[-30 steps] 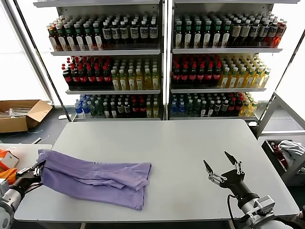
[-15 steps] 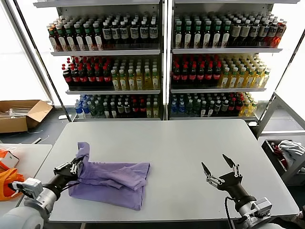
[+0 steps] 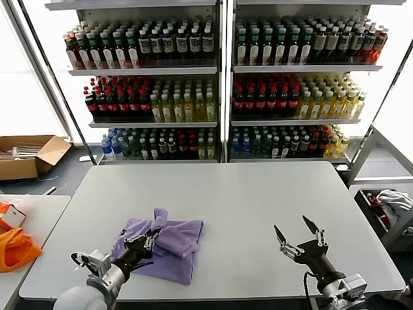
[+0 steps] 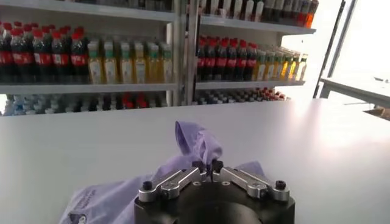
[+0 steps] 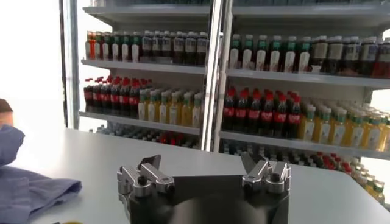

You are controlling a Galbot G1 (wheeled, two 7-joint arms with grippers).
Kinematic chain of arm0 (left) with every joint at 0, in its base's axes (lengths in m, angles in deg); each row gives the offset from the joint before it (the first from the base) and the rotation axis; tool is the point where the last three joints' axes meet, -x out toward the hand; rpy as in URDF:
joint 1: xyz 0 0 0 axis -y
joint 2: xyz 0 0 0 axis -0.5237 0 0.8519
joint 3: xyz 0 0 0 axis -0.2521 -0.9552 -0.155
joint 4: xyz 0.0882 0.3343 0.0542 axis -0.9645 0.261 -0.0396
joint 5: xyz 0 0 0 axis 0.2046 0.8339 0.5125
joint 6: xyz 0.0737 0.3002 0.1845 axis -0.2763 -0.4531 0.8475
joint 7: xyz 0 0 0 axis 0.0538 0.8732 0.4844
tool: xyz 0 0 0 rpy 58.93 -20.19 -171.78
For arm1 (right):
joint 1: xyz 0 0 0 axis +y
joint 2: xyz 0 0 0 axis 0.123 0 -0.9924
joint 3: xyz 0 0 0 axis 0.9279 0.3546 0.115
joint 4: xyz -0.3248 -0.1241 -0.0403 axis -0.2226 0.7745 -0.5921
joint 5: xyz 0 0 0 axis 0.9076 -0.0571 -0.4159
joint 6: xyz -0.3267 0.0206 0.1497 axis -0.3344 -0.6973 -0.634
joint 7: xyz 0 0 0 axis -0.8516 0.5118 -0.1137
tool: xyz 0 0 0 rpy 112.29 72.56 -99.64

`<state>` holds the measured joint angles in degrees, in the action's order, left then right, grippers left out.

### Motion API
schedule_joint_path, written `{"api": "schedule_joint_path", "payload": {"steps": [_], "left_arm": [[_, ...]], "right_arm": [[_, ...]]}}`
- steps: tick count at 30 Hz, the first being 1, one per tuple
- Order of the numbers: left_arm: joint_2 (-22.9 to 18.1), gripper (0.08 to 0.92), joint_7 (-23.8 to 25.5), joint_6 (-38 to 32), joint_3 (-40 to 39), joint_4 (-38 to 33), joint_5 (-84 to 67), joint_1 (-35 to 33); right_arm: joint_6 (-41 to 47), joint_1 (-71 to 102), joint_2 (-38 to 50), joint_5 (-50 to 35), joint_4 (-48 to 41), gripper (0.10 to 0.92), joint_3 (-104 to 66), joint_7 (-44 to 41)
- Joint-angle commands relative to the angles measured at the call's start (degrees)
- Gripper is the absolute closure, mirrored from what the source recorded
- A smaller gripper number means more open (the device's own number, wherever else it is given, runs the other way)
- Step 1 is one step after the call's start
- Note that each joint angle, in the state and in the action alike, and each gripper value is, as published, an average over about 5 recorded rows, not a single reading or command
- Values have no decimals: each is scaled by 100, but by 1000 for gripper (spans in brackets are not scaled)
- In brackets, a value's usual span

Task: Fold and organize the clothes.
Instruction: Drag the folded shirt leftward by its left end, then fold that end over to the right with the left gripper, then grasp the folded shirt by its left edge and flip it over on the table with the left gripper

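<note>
The lavender T-shirt lies bunched and partly folded on the grey table, left of the middle near the front edge. My left gripper is shut on a fold of the shirt and holds that part pulled over the rest of it. In the left wrist view the pinched fabric rises just past the closed fingertips of my left gripper. My right gripper is open and empty, hovering above the table at the front right, well apart from the shirt. In the right wrist view the shirt shows at the left edge.
Shelves of bottled drinks stand behind the table. A bright orange bag lies on a side table at the left. A cardboard box sits on the floor at the far left. A bin with white-grey cloth stands at the right.
My left gripper has carried the shirt's left edge rightwards over the rest of it, so the spread shirt is now a smaller bundle. The right gripper has barely moved.
</note>
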<state>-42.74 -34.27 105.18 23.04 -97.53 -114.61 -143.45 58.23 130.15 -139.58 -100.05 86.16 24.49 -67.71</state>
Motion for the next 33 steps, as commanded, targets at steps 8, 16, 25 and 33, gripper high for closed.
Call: {"api": "schedule_joint_path", "payload": {"steps": [8, 16, 25, 33], "left_arm": [[-221, 865, -367, 102, -598, 52, -496, 200], [-226, 639, -450, 93, 270, -668, -1435, -96], [-43, 379, -627, 187, 1658, -155, -1275, -291], [-267, 192, -759, 246, 1502, 611, -889, -562]], "right_arm": [[-18, 29, -77, 22, -3, 203, 20, -14], [-68, 32, -40, 8, -31, 203, -24, -26], [-121, 23, -36, -6, -70, 203, 10, -35], [-139, 15, 10, -14, -86, 203, 17, -35]]}}
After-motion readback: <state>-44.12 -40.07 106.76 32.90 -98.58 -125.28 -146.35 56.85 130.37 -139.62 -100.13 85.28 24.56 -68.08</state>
